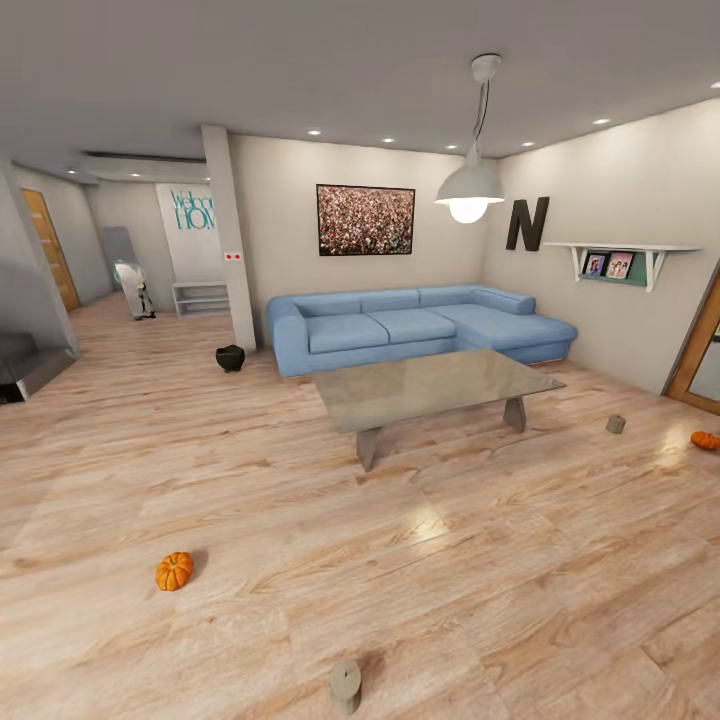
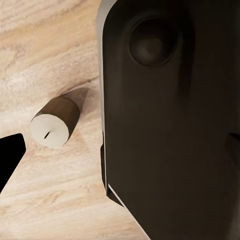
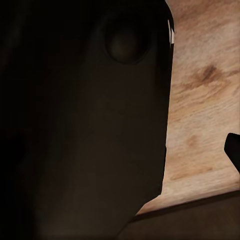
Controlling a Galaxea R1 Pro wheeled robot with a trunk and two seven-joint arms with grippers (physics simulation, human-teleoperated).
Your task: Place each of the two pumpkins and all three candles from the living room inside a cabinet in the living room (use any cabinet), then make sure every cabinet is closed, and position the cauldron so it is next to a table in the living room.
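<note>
One orange pumpkin [image 1: 173, 571] lies on the wood floor at the near left, another pumpkin [image 1: 705, 440] at the far right edge. A grey candle [image 1: 346, 686] stands on the floor at the bottom centre, and a second candle [image 1: 616, 424] right of the glass table [image 1: 430, 385]. The black cauldron [image 1: 230, 357] sits by the pillar, left of the sofa. The cabinet is out of view. In the left wrist view a candle [image 2: 52, 125] stands on the floor beside my dark body. My left gripper [image 2: 122, 152] has one black fingertip [image 2: 10, 157] at the frame's edge, as does my right gripper [image 3: 120, 150] with its fingertip [image 3: 233, 150].
A blue corner sofa [image 1: 410, 325] runs along the far wall behind the table. A white pendant lamp [image 1: 469, 188] hangs over it. A wall shelf [image 1: 620, 255] and a wooden door [image 1: 700, 350] are at the right. A hallway with a white bench [image 1: 200, 297] opens at the far left.
</note>
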